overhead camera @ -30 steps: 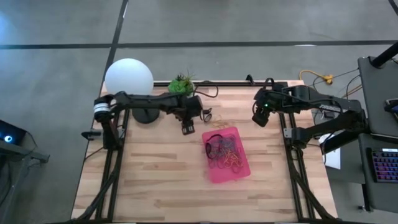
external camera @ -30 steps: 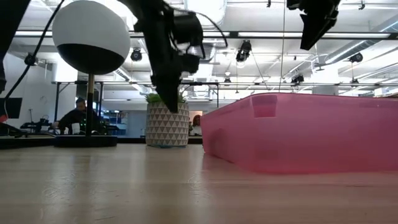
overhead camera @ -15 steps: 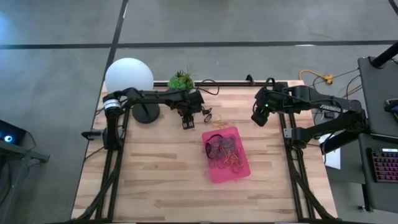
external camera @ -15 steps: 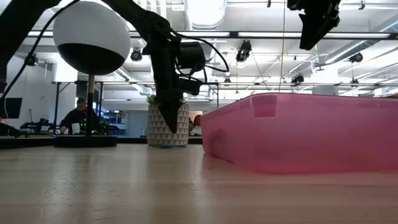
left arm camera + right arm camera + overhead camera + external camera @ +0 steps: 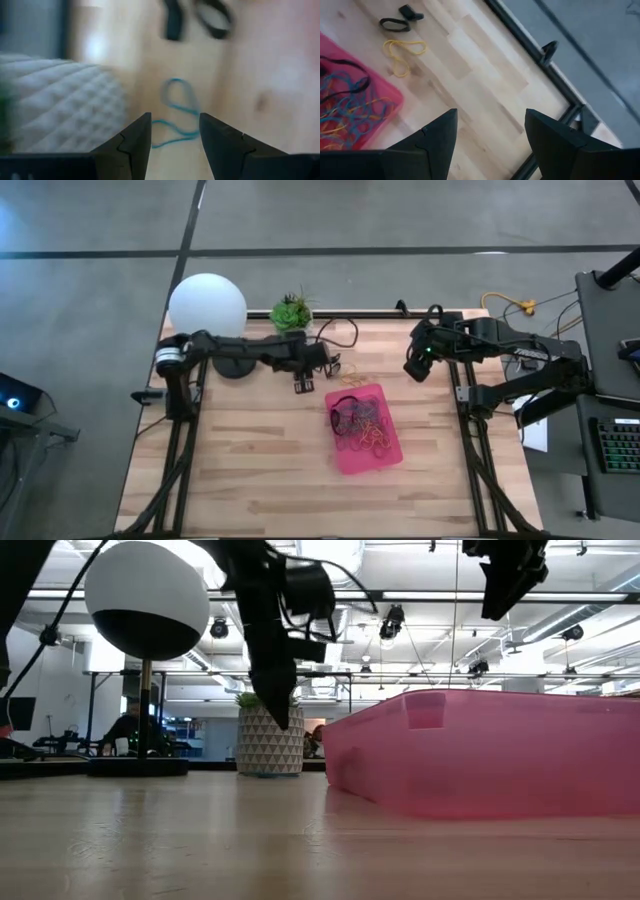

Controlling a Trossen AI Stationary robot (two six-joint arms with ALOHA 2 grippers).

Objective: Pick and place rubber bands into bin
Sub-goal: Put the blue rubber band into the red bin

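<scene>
The pink bin lies mid-table with a tangle of rubber bands in it; in the low view its wall fills the right side. My left gripper hangs open, fingers down, just off the bin's far-left corner, next to the plant pot. In the left wrist view a blue band lies flat on the wood beyond the open gripper, and black bands lie farther on. My right gripper waits open and high, right of the bin; its wrist view shows a yellow band and black bands on the table.
A white plant pot and a globe lamp stand at the far-left edge, the pot close beside my left fingers. A black cable loops near the far edge. People sit in the room beyond.
My left gripper dipped down toward the table beside the plant pot, then rose again to about its earlier height. The right arm, the bin and the bands in it stayed put.
</scene>
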